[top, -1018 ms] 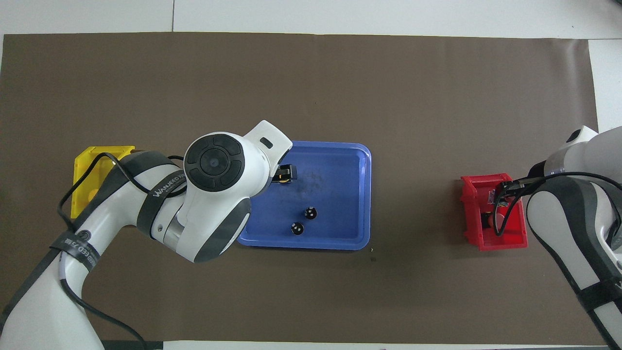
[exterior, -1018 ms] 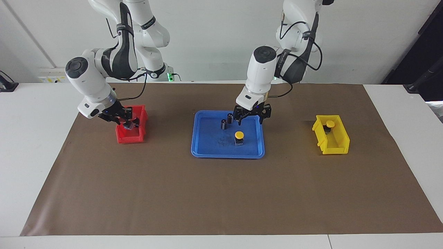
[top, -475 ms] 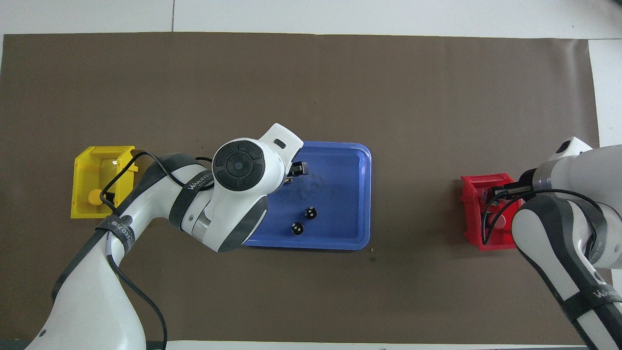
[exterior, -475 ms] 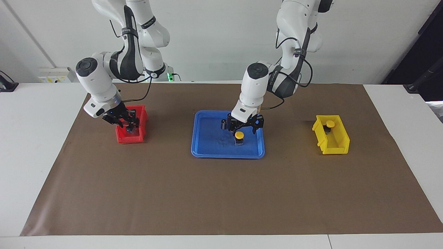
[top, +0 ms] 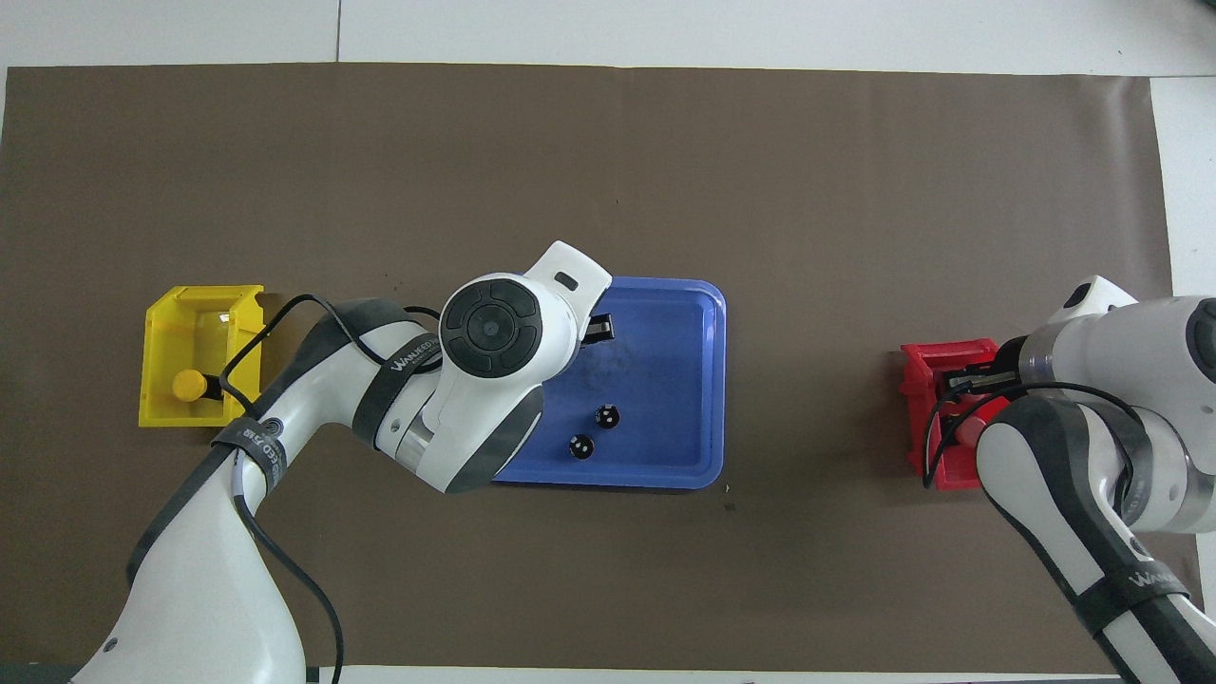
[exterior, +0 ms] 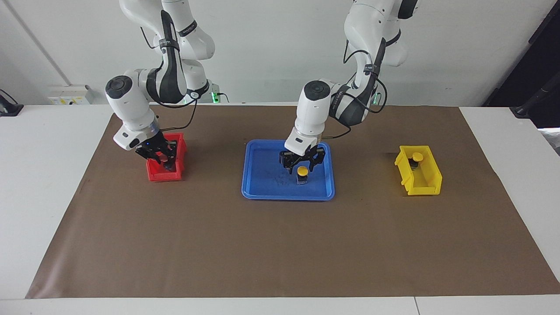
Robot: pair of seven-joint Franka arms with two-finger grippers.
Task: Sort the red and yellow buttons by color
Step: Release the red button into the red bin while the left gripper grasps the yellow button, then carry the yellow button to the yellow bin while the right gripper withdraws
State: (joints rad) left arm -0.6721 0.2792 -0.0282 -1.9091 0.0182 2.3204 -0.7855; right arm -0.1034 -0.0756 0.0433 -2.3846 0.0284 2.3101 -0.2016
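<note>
A yellow button [exterior: 302,170] stands in the blue tray [exterior: 262,186]. My left gripper [exterior: 302,165] is open and low over it, with one finger on each side of the cap. In the overhead view my left arm hides this button; only a black finger [top: 598,330] shows. A second yellow button [exterior: 417,156] sits in the yellow bin [exterior: 426,183], also seen from overhead [top: 190,385]. My right gripper [exterior: 164,161] is down inside the red bin [exterior: 159,176]. A red cap [top: 969,429] shows in that bin; the rest of its contents are hidden.
Two dark upright cylinders [top: 607,415] [top: 580,446] stand in the blue tray [top: 665,380], nearer to the robots than the yellow button. The yellow bin [top: 180,313] is toward the left arm's end, the red bin [top: 917,380] toward the right arm's end. Brown paper covers the table.
My left gripper has moved from higher up over the tray down around the yellow button. My right gripper has shifted slightly within the red bin.
</note>
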